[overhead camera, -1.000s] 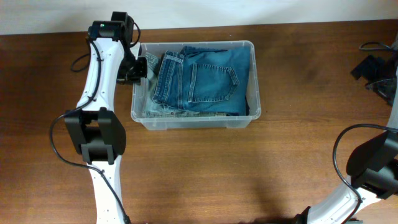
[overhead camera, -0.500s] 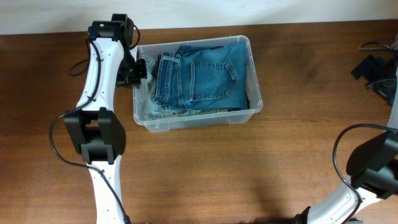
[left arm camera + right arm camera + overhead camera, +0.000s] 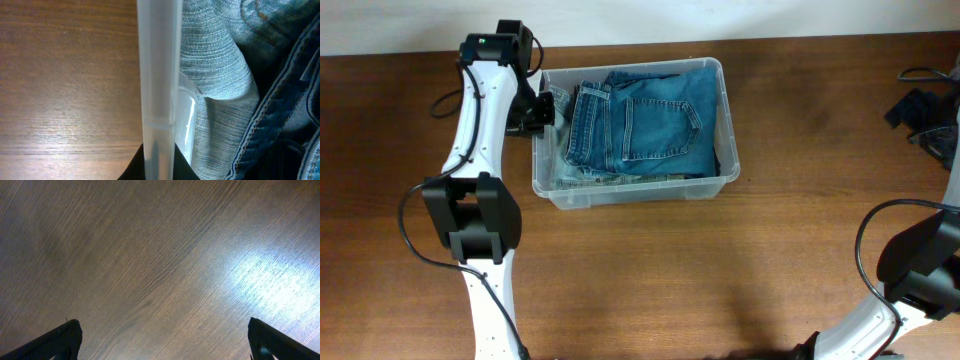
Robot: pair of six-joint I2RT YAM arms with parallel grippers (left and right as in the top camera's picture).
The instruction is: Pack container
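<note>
Container, a clear plastic bin, sits upper-left of centre on wooden table with folded blue jeans inside and left gripper at its left short wall. Left wrist: jaws pinched on that thin rim, denim just inside. Right wrist: right gripper spread wide over bare wood, holding nothing. Bin looks stiff but slick and thin-walled. Rim grip seems best, though it may flex or slip.
</note>
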